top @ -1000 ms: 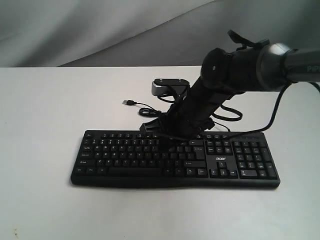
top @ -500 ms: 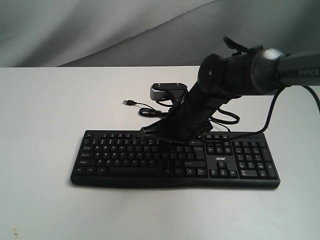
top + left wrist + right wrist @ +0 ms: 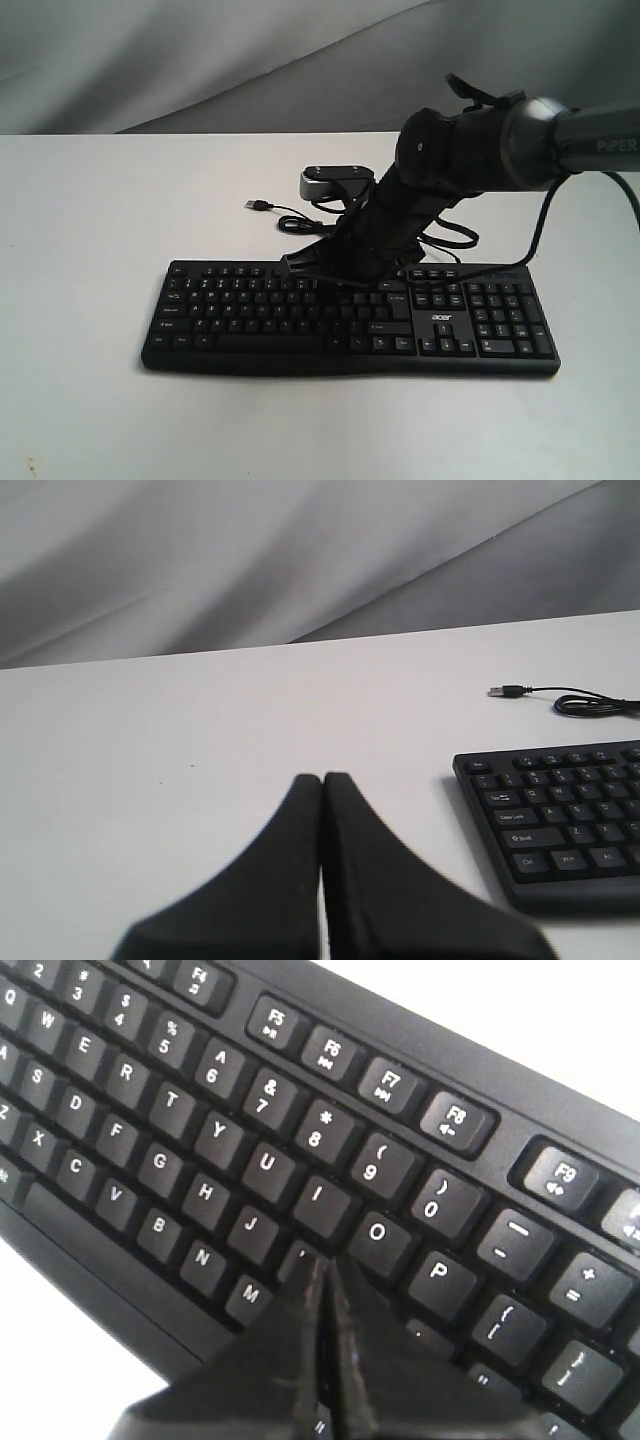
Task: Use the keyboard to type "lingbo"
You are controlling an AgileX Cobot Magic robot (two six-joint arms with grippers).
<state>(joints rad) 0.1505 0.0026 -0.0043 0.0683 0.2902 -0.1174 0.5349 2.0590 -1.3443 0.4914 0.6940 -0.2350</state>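
The black keyboard (image 3: 250, 322) with white legends lies across the middle of the white table (image 3: 90, 250). My right gripper (image 3: 296, 268) reaches over it from the right, shut with nothing held. In the right wrist view the right gripper (image 3: 322, 1259) has its tip low over the home row, covering the K key just below I and O. The keyboard (image 3: 200, 1130) fills that view. My left gripper (image 3: 322, 777) is shut and empty over bare table, to the left of the keyboard (image 3: 570, 820). It does not show in the exterior view.
The keyboard's thin black cable (image 3: 300, 222) coils behind it and ends in a loose USB plug (image 3: 258, 204), also the USB plug (image 3: 497, 691) in the left wrist view. A grey cloth backdrop (image 3: 200, 60) hangs behind the table. The right arm's own cable (image 3: 545, 235) loops over the number pad.
The right arm shifted a little to the left over the keys from one second ago to half a second ago, and has stayed still since.
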